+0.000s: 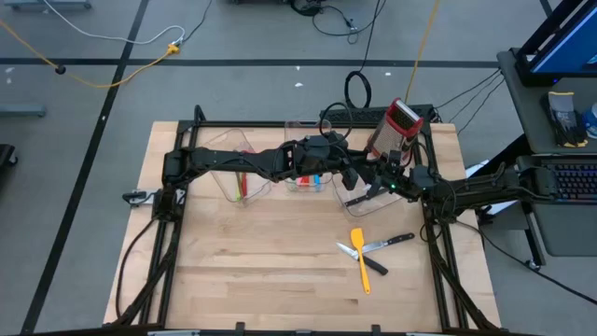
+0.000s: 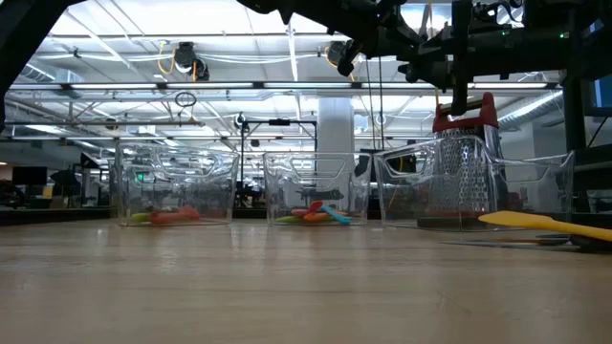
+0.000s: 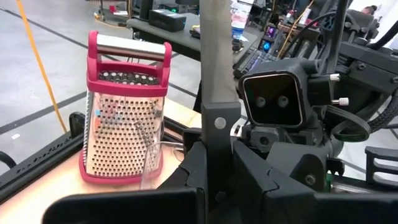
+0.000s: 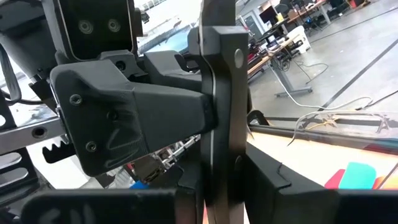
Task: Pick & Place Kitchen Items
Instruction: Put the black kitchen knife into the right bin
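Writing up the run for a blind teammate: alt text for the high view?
Overhead, two dark arms meet above clear plastic bins at the far side of a wooden table, the left gripper and right gripper close together holding a dark utensil between them. A box grater stands behind; an orange spatula and black-handled knives lie nearer.

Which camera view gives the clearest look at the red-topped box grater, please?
The left wrist view: the grater stands upright there, red handle and perforated faces plain. The high view shows its red top and a perforated side near the table's back edge. The low view sees it behind a clear bin's wall. The right wrist view misses it.
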